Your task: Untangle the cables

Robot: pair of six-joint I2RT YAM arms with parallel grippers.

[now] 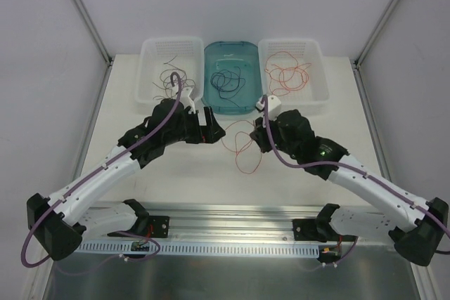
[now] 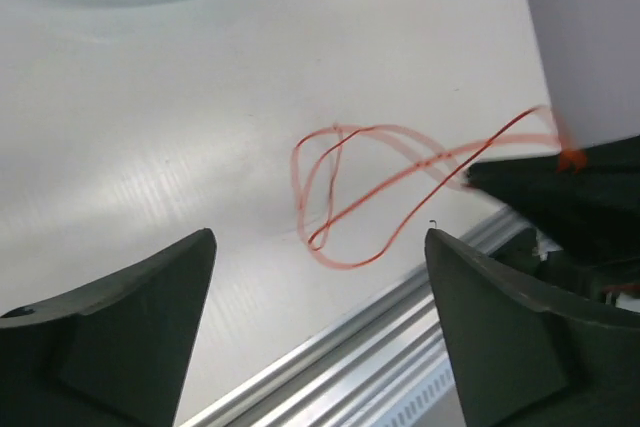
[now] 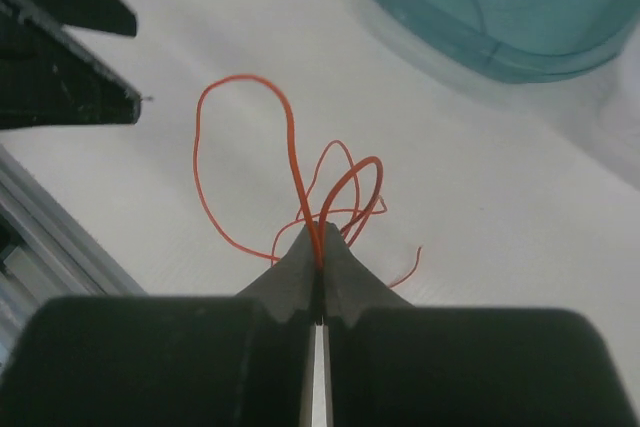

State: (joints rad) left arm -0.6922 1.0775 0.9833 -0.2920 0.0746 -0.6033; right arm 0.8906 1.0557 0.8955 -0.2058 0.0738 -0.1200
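Right claw [image 3: 318, 247] is pinching a red-orange cable [image 3: 296, 162], fingertips pressed together on the strand where several loops are crossing. The rest of that cable is hanging in the air in slack curls, near the middle, between the two arms. Can't tell whether the claw is gripping one strand or two lying together.

Left claw [image 2: 320, 237] is standing spread, gripping nothing and hovering just beside the loops. It has just let go of the cable, having passed it to the right claw.

Three bins are sitting along the far edge. The left clear bin [image 1: 169, 40] is holding dark brown cables [image 1: 172, 79], the teal bin [image 1: 208, 75] is holding black-blue cables [image 1: 228, 82], and the right clear bin [image 1: 324, 89] is holding red-orange cables [image 1: 288, 75]. Sorting by colour appears to be the scheme, so this piece is likely heading to the right bin.

The task is looking nearly done, since only this red-orange bundle is hanging outside the bins. Thin springy wire could be snagging on itself when lifted.
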